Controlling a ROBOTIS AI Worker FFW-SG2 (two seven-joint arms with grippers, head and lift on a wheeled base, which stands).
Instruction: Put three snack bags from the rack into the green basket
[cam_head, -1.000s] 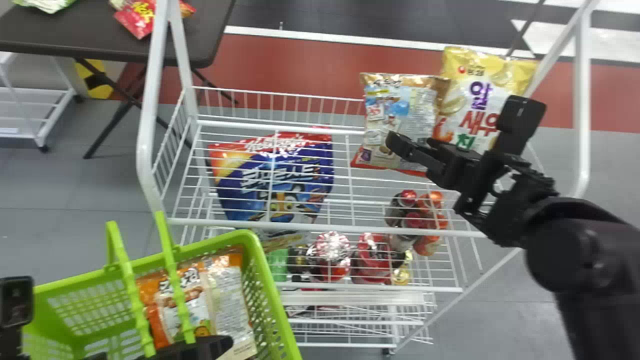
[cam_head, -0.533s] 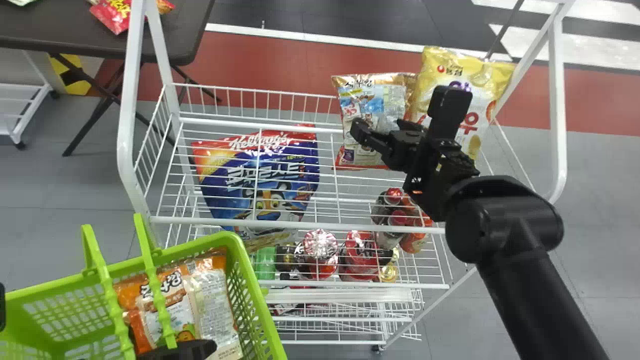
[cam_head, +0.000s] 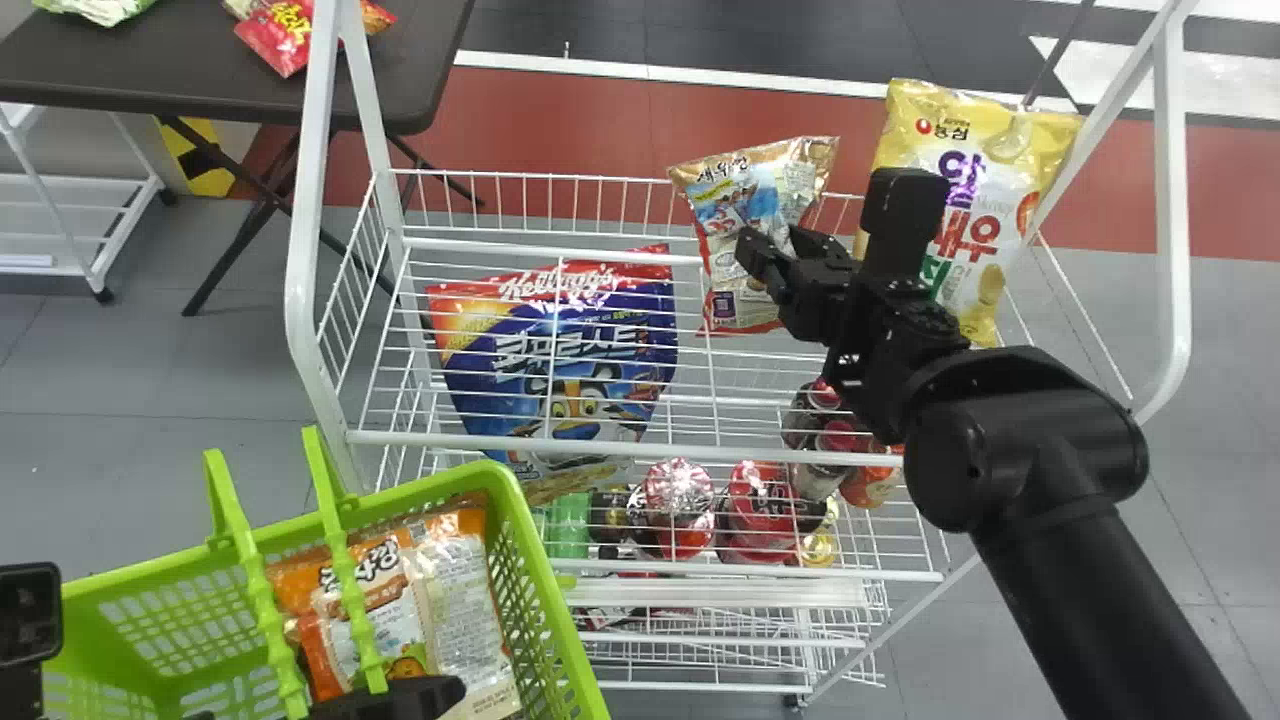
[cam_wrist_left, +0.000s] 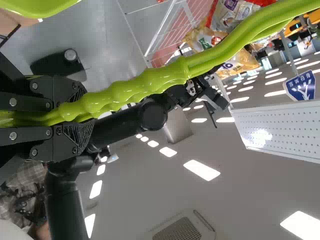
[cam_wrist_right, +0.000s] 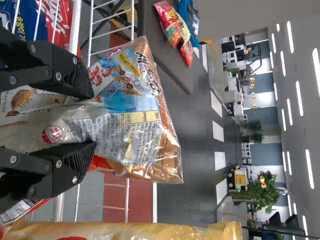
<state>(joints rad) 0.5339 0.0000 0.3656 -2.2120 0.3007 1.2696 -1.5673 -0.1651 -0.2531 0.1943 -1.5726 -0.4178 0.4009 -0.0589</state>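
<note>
A green basket (cam_head: 548, 572) stood at the near left with what looked like two snack bags (cam_head: 465, 600) in it, so two of three were probably done. The left gripper (cam_wrist_left: 82, 116) had its fingers closed around the basket handle (cam_wrist_left: 150, 82). At the back of the white rack (cam_head: 620, 452), near its middle, the right gripper (cam_wrist_right: 93, 119) pinched a brown-and-blue snack bag (cam_wrist_right: 140, 120) between its fingers; carrying that likely third bag left and near, into the basket, remained
</note>
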